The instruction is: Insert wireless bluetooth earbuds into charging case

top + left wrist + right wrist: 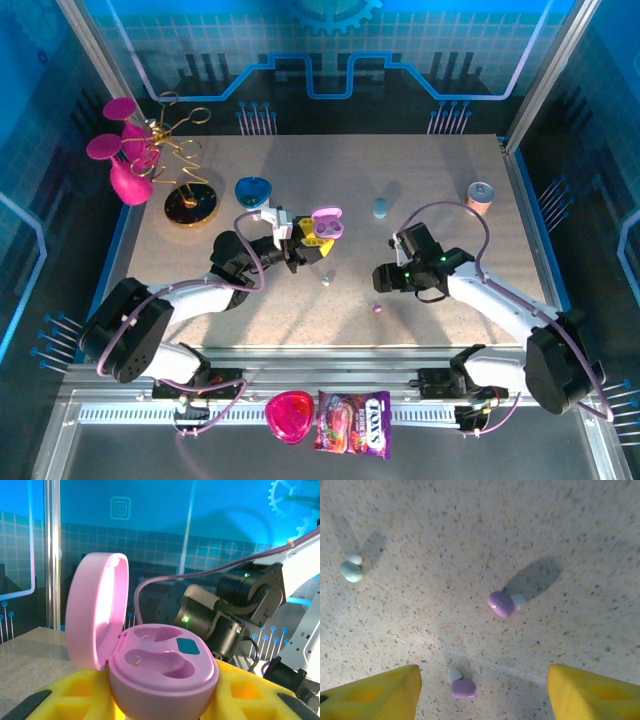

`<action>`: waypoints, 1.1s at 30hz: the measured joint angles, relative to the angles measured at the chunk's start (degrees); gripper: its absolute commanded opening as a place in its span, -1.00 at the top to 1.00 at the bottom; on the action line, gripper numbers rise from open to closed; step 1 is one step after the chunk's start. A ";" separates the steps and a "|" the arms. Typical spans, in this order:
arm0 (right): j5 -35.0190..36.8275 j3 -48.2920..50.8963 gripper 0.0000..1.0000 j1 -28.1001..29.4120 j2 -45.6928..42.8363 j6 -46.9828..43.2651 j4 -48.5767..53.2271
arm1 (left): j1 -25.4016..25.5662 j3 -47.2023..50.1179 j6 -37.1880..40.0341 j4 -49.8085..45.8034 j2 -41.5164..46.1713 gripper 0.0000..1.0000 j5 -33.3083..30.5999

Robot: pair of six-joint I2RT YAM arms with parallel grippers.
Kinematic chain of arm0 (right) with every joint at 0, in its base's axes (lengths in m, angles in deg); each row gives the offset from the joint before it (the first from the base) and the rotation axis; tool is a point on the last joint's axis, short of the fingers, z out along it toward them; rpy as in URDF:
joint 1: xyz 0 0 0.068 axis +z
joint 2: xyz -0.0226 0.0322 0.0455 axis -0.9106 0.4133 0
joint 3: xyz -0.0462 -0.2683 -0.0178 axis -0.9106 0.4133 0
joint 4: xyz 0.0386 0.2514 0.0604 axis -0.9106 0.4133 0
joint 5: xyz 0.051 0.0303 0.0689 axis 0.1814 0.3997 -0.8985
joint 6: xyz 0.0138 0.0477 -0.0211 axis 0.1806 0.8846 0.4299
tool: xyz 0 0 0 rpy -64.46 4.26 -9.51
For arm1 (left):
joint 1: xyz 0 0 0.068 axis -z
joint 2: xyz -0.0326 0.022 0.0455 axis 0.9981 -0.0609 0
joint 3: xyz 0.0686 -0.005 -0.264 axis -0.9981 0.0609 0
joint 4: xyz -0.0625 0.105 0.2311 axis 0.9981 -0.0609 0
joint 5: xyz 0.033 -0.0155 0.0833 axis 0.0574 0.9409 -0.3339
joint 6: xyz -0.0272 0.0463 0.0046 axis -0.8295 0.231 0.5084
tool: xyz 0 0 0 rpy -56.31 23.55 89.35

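Right gripper (481, 699): fingers apart, pointing down. Risk: the nearest lilac earbud (462, 686) sits off-centre between them, nearer the left finger, so closing may flick it away. Second lilac earbud (502, 603) lies just beyond the gripper; mint earbud (351, 570) far left. Left gripper (316, 238) is clamped on the open lilac case (165, 667).

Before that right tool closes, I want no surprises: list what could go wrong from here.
1. The nearer lilac earbud sits off-centre between the open fingers of the right tool; closing might flick the small bud away instead of gripping it.
2. The open case, clamped in the left tool, has small wells and an upright lid; a slightly tilted bud could miss its seat or knock the lid.
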 measured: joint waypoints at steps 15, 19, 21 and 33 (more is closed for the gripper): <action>2.97 -4.76 -0.03 1.05 11.72 -1.36 -2.14 | 0.00 0.04 1.31 -2.60 1.38 0.32 0.00; 5.62 -9.44 0.04 2.25 15.45 -4.57 0.79 | 0.00 0.04 1.36 -2.86 1.77 0.32 0.00; 7.61 -12.92 0.06 3.32 18.29 -6.34 2.89 | 0.00 0.04 1.36 -2.99 1.92 0.32 0.00; 16.72 -26.10 0.27 8.22 30.25 -18.75 16.06 | 0.00 0.04 1.81 -4.59 4.24 0.31 0.02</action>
